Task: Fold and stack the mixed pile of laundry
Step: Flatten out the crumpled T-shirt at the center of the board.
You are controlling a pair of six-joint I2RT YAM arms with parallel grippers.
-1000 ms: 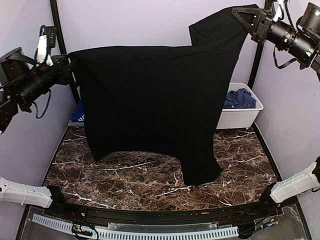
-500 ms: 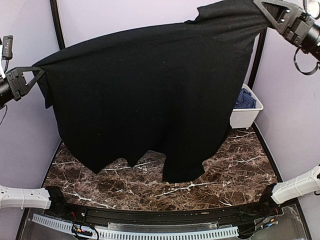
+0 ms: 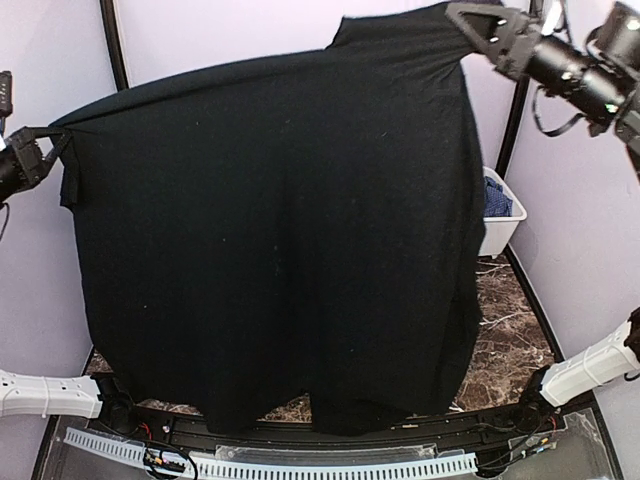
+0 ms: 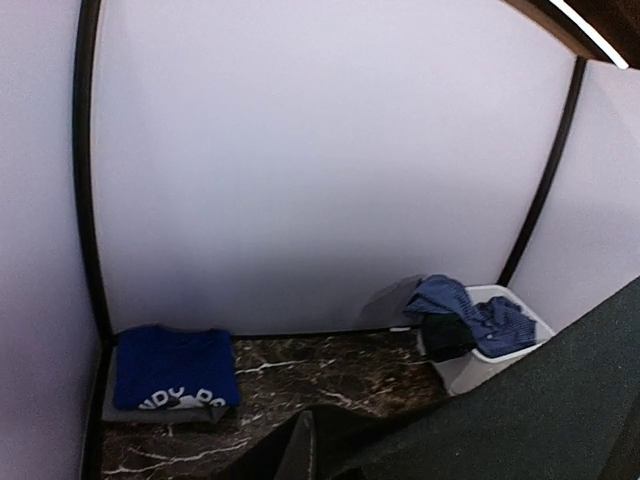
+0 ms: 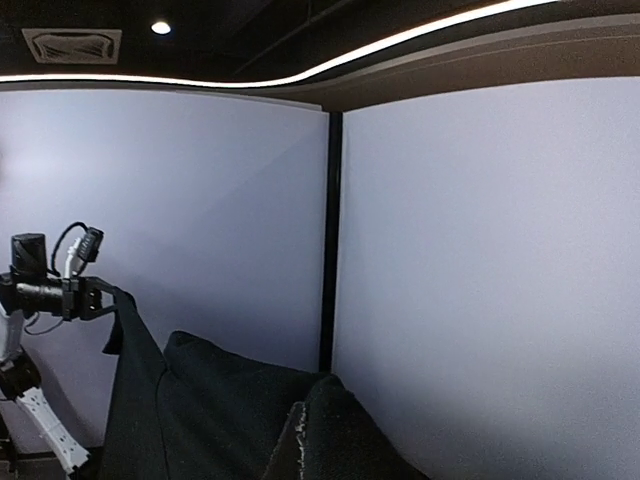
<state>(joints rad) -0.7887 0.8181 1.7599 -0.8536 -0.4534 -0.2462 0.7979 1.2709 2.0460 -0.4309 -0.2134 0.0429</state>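
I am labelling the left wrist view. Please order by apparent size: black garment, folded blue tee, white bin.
1. black garment, though it hangs closest to the camera.
2. folded blue tee and white bin: they look alike, the bin partly hidden, so unranked.

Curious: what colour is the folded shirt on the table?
Folded tee: royal blue, white lettering; left wrist view.

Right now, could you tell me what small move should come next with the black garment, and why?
Probably lower the left pincer and right pincer together to lay the black garment on the marble table: it hangs spread between them, unfolded.
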